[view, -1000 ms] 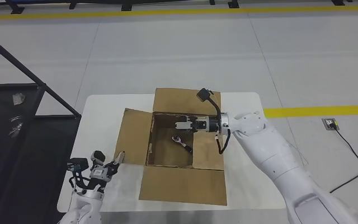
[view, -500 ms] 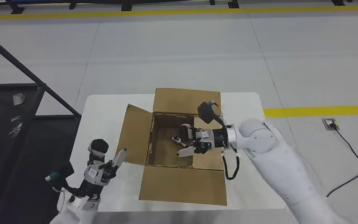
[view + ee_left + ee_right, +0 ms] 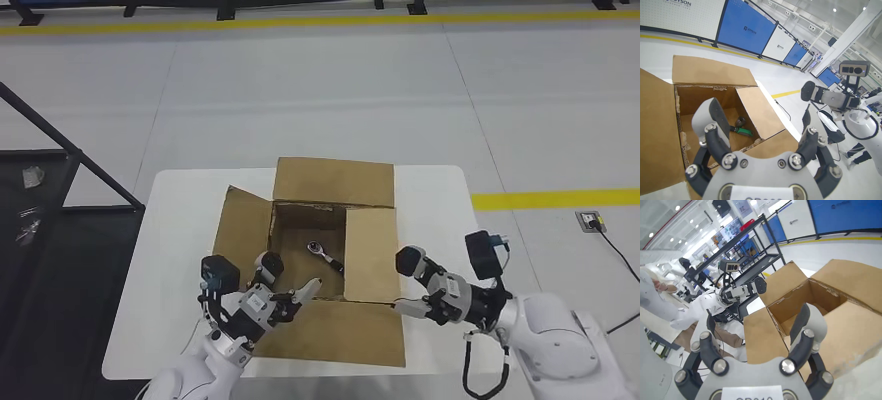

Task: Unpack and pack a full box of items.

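White table (image 3: 180,220) is topped by an open box (image 3: 335,180); a green-handled tool (image 3: 326,254) is laid diagonally inside, head toward its far-left corner. Left gripper (image 3: 290,278) and right gripper (image 3: 405,285) are spread open by its near corners.

White arms (image 3: 545,335), black cables (image 3: 466,362), grey screwed jaws (dark pads (image 3: 717,111))

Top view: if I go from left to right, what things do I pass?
black rack → left gripper → tool → right gripper → floor socket
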Robot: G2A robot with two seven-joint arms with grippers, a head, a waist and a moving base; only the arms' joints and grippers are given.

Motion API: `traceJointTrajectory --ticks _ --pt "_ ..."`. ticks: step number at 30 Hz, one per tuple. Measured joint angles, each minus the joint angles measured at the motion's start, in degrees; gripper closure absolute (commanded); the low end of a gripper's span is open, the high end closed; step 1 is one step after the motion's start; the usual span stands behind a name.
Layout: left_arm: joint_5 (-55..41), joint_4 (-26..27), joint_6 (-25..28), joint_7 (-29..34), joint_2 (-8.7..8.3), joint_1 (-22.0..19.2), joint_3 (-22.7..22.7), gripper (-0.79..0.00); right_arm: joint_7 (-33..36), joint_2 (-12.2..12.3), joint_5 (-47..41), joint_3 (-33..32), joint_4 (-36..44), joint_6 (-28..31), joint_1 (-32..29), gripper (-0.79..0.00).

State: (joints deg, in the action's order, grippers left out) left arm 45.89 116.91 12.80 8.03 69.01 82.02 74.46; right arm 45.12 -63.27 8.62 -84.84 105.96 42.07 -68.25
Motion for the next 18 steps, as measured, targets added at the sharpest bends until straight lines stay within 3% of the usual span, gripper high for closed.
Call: traceJointTrajectory --ticks 12,18 --pt "2.38 -0.94 -0.16 0.51 0.06 -0.66 -0.95 -0.785 0.06 -0.01 -0.49 1.83 -0.31 0.84 0.44 -0.785" --pt "-12.10 -7.85 -1.90 10.12 1.27 -8.88 -5.82 -0.785 1.46 0.86 -6.34 0.07 1.00 7.28 0.35 -0.785"
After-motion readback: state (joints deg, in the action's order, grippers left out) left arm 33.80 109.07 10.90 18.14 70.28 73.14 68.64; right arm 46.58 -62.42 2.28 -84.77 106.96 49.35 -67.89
